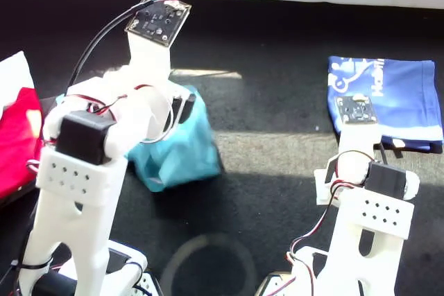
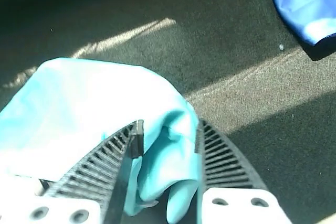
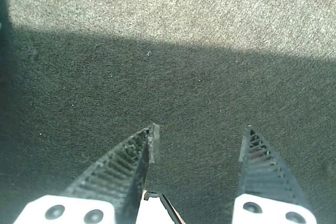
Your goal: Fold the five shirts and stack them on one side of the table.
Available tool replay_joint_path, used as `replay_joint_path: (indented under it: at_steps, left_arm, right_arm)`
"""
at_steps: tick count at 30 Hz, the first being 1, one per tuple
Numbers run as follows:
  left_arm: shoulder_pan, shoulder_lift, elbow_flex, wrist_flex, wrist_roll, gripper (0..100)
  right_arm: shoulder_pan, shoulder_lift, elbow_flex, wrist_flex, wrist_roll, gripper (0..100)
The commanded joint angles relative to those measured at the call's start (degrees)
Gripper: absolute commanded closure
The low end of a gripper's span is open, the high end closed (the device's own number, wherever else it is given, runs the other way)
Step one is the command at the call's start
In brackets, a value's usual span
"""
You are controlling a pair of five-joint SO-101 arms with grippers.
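Observation:
A teal shirt lies bunched on the dark mat left of centre, under the left arm. My left gripper is partly open around a fold of this teal shirt, with cloth filling the gap between its fingers. A folded blue shirt with white print lies at the far right; its corner also shows in the left wrist view. My right gripper hangs open over bare mat with nothing between its fingers, near the blue shirt's front edge.
A red shirt and a white one lie at the table's left edge. A sunlit band crosses the dark mat between the arms. The right arm's base stands at the front right.

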Motion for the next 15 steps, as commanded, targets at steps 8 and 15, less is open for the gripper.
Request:
replay_joint_path:
  at_steps: [8,15]
  left_arm:
    - [-6.6,-0.3,14.5,9.9,-4.8,79]
    - [-15.3,-0.3,25.1,12.6,-11.3,79]
  right_arm:
    - [-0.5,-0.9,-0.2,-0.5,-0.2,75.5]
    - [-0.5,-0.9,-0.5,-0.6,0.0,75.5]
